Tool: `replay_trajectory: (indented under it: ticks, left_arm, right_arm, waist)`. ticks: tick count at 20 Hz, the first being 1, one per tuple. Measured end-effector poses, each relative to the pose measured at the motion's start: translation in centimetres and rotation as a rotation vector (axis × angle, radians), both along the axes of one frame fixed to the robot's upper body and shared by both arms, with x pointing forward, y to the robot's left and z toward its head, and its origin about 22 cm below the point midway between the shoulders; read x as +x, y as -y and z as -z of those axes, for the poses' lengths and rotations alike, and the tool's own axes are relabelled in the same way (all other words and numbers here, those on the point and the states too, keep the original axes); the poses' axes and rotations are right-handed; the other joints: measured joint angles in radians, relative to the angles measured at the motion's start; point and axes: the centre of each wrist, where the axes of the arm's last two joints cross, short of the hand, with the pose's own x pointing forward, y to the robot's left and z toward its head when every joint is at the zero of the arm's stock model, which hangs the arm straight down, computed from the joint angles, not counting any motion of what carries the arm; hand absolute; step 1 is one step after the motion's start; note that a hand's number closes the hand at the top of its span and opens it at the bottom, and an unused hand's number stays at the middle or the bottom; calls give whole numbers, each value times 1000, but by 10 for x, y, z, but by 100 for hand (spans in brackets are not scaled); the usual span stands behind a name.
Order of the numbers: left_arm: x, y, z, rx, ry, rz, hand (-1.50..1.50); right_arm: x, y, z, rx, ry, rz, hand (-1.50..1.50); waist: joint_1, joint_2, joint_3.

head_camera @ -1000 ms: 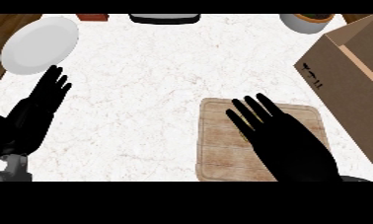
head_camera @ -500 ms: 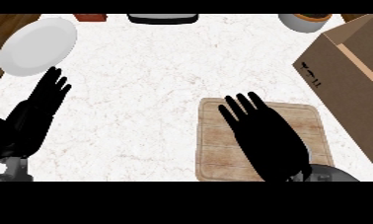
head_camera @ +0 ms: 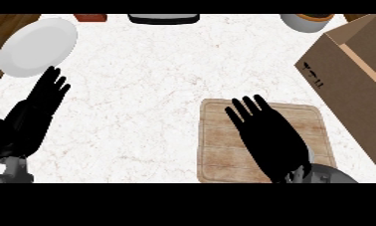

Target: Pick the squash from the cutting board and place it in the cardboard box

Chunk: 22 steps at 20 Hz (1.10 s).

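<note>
A wooden cutting board (head_camera: 220, 140) lies at the lower right of the white counter. My right hand (head_camera: 270, 135) is spread flat above it, fingers straight and pointing away from me, covering its middle. No squash shows; whatever lies under the hand is hidden. The cardboard box (head_camera: 345, 75) stands open at the right edge, a little beyond the board. At the left edge my left hand (head_camera: 33, 113) rests open, fingers up, holding nothing.
A white plate (head_camera: 37, 46) sits at the far left. Along the back edge are a dark tray (head_camera: 163, 18), a small red object (head_camera: 91, 17) and a grey bowl (head_camera: 308, 22). White counter spreads between the hands.
My right hand has moved slightly left over the cutting board. The left hand has stayed in place.
</note>
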Motion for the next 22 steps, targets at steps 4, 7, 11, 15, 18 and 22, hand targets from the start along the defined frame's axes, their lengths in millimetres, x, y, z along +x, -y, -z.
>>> replay_trajectory:
  ticks: [4,7,11,15,18,22]
  left_arm:
    - [1,-3,-11,-9,-6,2,0]
    - [1,-1,-9,-2,1,3,0]
    - [2,-3,1,-8,-6,-1,0]
    - [-1,-5,2,-7,-1,-3,0]
    - [-3,-3,-1,-7,-2,-5,0]
    - [0,1,5,-5,-2,0,0]
  right_arm:
    - [4,-1,6,12,6,-23,-150]
    - [7,-9,11,8,21,-40,-150]
    - [8,-13,11,-29,35,-45,-150]
    - [6,-19,21,-49,35,-36,-150]
    - [6,-22,30,-66,28,-22,-150]
    - [8,-27,32,-79,40,-8,-150]
  waist:
    - [1,0,0]
    - [1,0,0]
    - [0,0,0]
    - [1,0,0]
    - [1,0,0]
    - [0,0,0]
